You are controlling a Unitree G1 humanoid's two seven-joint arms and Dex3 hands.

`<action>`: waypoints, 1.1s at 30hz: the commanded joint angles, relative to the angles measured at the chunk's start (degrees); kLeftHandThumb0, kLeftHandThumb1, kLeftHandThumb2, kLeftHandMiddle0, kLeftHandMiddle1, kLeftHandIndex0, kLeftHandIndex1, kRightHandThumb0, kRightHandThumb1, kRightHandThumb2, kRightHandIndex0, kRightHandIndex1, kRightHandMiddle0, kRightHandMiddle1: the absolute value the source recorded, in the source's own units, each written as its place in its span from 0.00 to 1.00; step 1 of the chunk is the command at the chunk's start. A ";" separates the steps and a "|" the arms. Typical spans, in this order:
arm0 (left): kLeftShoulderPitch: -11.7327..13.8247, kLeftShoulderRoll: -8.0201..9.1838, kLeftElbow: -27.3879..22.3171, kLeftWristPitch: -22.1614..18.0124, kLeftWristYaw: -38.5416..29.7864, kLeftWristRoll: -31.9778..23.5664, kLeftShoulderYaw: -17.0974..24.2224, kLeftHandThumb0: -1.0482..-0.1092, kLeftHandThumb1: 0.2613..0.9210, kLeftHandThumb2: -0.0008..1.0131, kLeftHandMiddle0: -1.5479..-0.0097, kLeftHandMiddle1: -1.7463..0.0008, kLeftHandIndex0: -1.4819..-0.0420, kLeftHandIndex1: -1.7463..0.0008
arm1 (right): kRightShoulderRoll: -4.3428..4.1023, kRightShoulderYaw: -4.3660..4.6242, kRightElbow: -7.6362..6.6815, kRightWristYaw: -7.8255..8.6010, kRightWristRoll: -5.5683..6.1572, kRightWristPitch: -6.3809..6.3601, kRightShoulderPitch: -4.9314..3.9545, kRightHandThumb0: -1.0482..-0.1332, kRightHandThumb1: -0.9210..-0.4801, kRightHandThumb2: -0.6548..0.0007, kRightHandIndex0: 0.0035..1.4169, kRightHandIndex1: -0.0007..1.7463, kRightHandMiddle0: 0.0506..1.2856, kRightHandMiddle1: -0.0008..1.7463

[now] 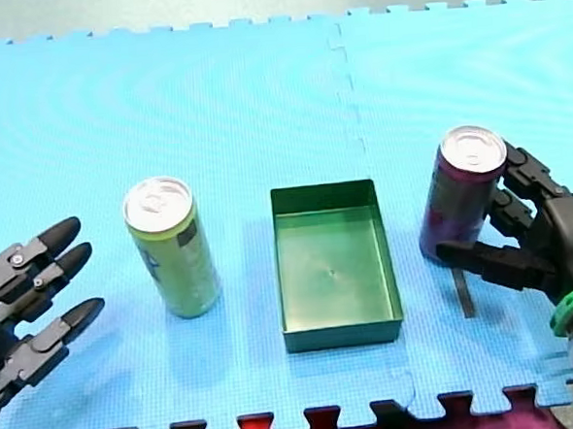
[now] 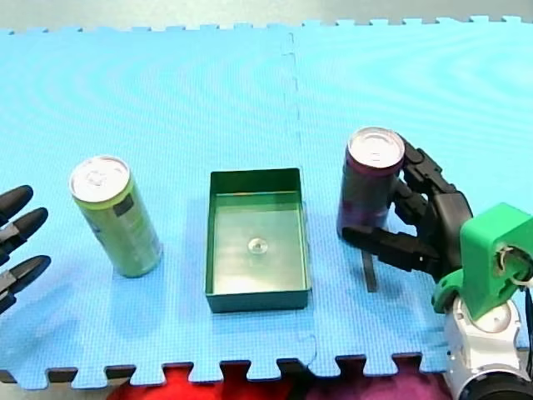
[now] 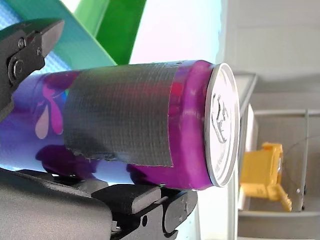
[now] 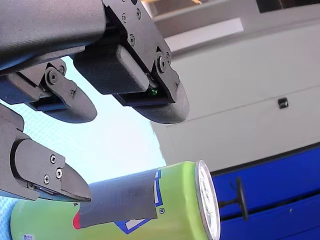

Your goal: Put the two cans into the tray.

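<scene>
A green tray sits in the middle of the blue mat with nothing in it. To its right a purple can stands on the mat, leaning slightly. My right hand is shut on this can, thumb across its front and fingers behind it. The first wrist view shows the same purple can, with grey tape on its side, between those fingers. Left of the tray stands an upright green can. My left hand is open at the left edge, apart from that can. In the second wrist view the green can lies beyond dark fingers.
The blue foam mat ends in a jigsaw edge close in front of me, and a seam runs back from the tray. A short dark strip lies on the mat by my right hand.
</scene>
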 commanded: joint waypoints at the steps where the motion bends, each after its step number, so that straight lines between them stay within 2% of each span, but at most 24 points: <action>1: 0.16 0.30 -0.29 0.04 0.13 -0.11 0.06 0.00 0.89 0.00 0.54 1.00 0.51 1.00 | -0.09 0.08 0.13 -0.35 -0.22 0.36 -0.62 0.59 0.73 1.00 0.27 0.01 0.25 0.00; 15: 0.65 0.29 -1.31 0.41 1.08 0.43 -0.20 0.00 0.89 0.00 0.54 1.00 0.51 1.00 | 0.35 0.74 0.37 -2.43 -1.04 1.39 -1.35 0.55 0.72 1.00 0.30 0.01 0.26 0.00; 27: 1.13 0.41 -1.89 0.51 0.42 -0.30 -0.04 0.00 0.88 0.00 0.54 1.00 0.51 1.00 | 1.03 0.36 2.32 -3.09 -1.18 3.08 -3.63 0.53 0.71 1.00 0.34 0.02 0.28 0.00; 33: 1.18 0.42 -1.74 0.16 0.35 -0.28 0.11 0.00 0.87 0.00 0.54 1.00 0.50 1.00 | 1.01 0.12 2.61 -2.68 -1.02 3.38 -4.12 0.52 0.71 1.00 0.36 0.01 0.28 0.00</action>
